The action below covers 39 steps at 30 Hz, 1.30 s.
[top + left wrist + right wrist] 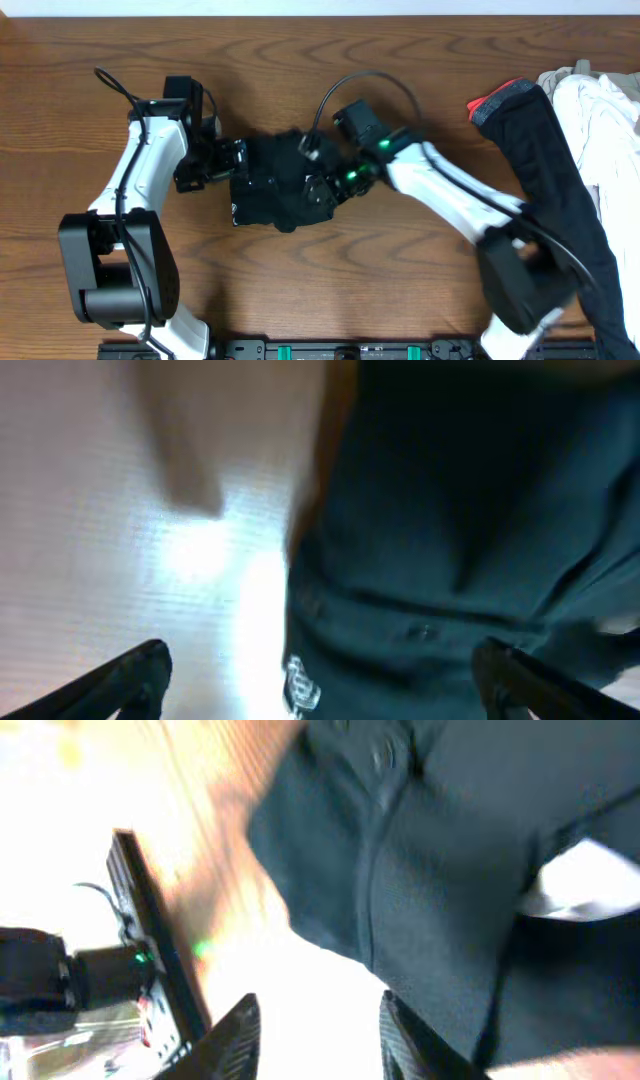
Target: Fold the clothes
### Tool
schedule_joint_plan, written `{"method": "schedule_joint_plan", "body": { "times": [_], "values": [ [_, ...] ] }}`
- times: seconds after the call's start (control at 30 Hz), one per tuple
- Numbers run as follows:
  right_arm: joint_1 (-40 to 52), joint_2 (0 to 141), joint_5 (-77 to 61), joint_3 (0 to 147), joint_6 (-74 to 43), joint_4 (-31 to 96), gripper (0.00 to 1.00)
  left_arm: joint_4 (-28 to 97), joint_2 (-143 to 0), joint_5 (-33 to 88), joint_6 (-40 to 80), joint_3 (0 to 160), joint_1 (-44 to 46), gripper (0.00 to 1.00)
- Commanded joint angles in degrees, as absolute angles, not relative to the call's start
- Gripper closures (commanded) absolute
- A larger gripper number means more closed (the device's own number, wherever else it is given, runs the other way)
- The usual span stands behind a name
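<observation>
The release step of a fold is judged to be in hand: the shirt (pixel 272 185) is bunched between the left gripper (pixel 322 660), spread wide, and the right gripper (pixel 318 1018), parted on nothing, so the left must next close on it and the right be lifted clear without snagging it.

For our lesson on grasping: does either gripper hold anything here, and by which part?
Nothing is held: the left gripper stands open above the black T-shirt, and the right gripper is parted, only table between its fingers.

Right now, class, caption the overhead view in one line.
Left gripper and right gripper at opposite sides of a bundled black fabric T-shirt on a wooden table.
</observation>
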<state>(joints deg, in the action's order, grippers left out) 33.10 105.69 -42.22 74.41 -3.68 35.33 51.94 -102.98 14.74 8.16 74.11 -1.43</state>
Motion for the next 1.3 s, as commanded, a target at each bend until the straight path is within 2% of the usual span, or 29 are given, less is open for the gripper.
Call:
{"method": "schedule_joint_plan", "body": {
  "times": [0.0, 0.33, 0.47, 0.5, 0.53, 0.6, 0.63, 0.67, 0.7, 0.9, 1.27],
  "values": [
    [30.3, 101.4, -39.8, 74.5, -1.4, 36.5, 0.56, 48.3, -102.9, 20.6, 8.3, 71.7, -2.5, 0.02],
    [23.1, 97.7, -39.0, 74.5, -1.4, 41.5, 0.56, 42.0, -107.4, 26.0, 6.4, 66.4, -2.6, 0.02],
    [22.0, 97.7, -39.0, 74.5, -1.4, 42.6, 0.57, 41.1, -111.3, 31.8, 3.0, 66.3, -2.6, 0.00],
    [21.9, 97.7, -39.0, 74.5, -1.4, 42.7, 0.58, 40.7, -112.0, 33.7, 2.2, 66.2, -2.6, 0.05],
    [21.9, 97.7, -39.0, 74.5, -1.4, 42.7, 0.58, 40.2, -112.8, 35.9, 1.3, 66.2, -2.6, 0.17],
    [21.9, 97.7, -39.0, 74.5, -1.4, 42.7, 0.59, 39.7, -113.5, 39.9, 0.0, 66.2, -2.6, 0.47],
    [21.9, 97.7, -39.0, 74.5, -1.4, 42.7, 0.59, 39.5, -113.5, 41.1, 0.0, 66.2, -2.6, 0.72],
    [21.9, 97.7, -39.0, 74.5, -1.4, 42.7, 0.59, 39.2, -113.4, 42.1, 0.0, 66.3, -2.6, 0.91],
    [21.9, 97.7, -39.0, 74.5, -1.4, 42.7, 0.59, 38.8, -113.2, 43.0, 0.0, 66.3, -2.7, 0.94],
    [21.9, 97.7, -38.7, 74.5, -1.4, 42.7, 0.59, 35.7, -110.9, 47.5, 3.3, 68.4, -7.2, 0.94],
    [21.9, 97.7, -38.7, 74.5, -1.7, 42.6, 0.60, 22.1, -111.1, 29.2, 28.3, 68.5, -27.5, 0.94]
  ]
}}
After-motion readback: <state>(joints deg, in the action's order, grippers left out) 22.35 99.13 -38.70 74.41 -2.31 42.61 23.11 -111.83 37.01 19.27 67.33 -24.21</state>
